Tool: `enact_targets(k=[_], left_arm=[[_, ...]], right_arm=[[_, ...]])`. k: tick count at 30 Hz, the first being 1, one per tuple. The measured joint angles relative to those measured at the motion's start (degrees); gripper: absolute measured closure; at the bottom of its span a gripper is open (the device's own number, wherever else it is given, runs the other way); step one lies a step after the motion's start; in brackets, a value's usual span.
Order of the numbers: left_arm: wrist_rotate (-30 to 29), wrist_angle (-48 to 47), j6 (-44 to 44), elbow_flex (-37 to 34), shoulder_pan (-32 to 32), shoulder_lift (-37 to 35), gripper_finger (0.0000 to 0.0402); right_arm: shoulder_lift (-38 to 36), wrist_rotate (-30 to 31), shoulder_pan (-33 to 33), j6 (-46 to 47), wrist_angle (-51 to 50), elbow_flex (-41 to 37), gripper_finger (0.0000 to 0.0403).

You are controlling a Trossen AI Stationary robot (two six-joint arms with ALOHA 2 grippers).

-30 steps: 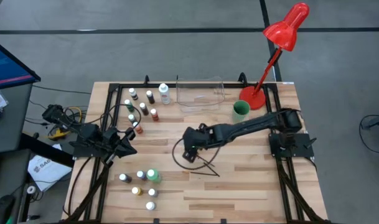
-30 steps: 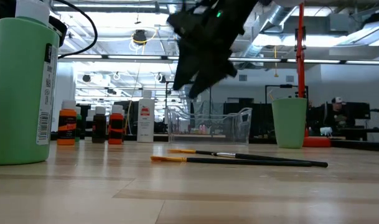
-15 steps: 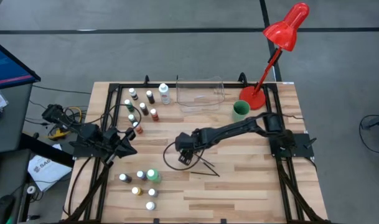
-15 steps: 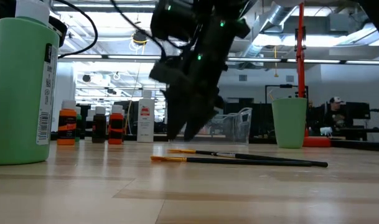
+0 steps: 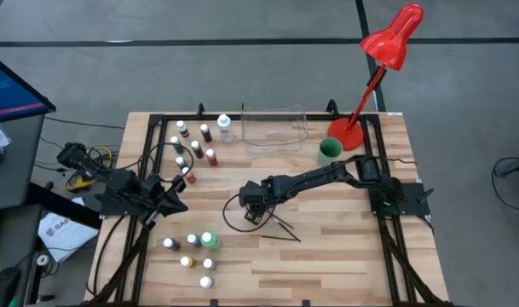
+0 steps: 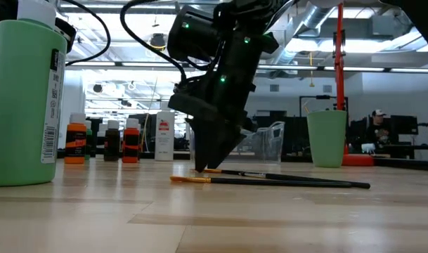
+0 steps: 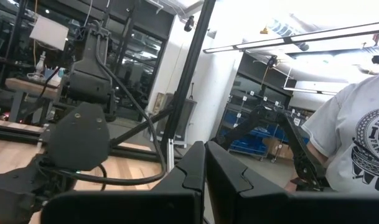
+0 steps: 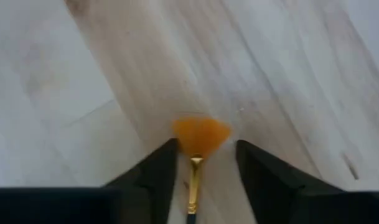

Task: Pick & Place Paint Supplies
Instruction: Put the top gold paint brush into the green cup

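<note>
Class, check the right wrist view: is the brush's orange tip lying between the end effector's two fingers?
Yes: the brush lies in the gap between the right end effector's dark fingers.

We saw a pale wooden table [image 5: 327, 256], planks smooth with a soft sheen. The tray [image 5: 274, 130] looked clear, glossy plastic. The right gripper [image 8: 200, 163] showed matt black fingers around a brush [image 8: 198, 138] with soft orange bristles and a shiny golden ferrule.

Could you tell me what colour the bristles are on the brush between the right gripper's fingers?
Orange bristles, fanned out; the right wrist view shows them best.
</note>
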Motion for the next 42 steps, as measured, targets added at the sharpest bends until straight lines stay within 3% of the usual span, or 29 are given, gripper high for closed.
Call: enact_targets(k=[5,8,15,20,30,37,42], left_arm=[[0.0,0.0,0.0,0.0,0.0,0.0,0.04],[0.0,0.1,0.0,0.0,0.0,0.0,0.04],[0.0,0.1,0.0,0.0,0.0,0.0,0.04],[0.0,0.1,0.0,0.0,0.0,0.0,0.04],[0.0,0.1,0.0,0.0,0.0,0.0,0.04],[0.0,0.1,0.0,0.0,0.0,0.0,0.04],[0.0,0.1,0.0,0.0,0.0,0.0,0.04]], right_arm=[[-0.1,-0.7,-0.9,0.0,-1.1,0.0,0.0369],[0.0,-0.7,-1.0,-0.7,-1.4,-0.1,0.0395],[-1.0,0.1,-1.3,-2.6,-2.7,-0.2,0.0401],[-4.7,4.1,-1.0,-3.7,-3.4,-0.7,0.0402],[-22.0,12.0,-1.5,-5.6,-0.3,-0.4,0.0403],[-36.1,22.4,-1.5,-9.6,-1.3,-0.5,0.0403],[-46.7,28.8,-1.5,-12.2,-0.7,-5.2,0.0403]])
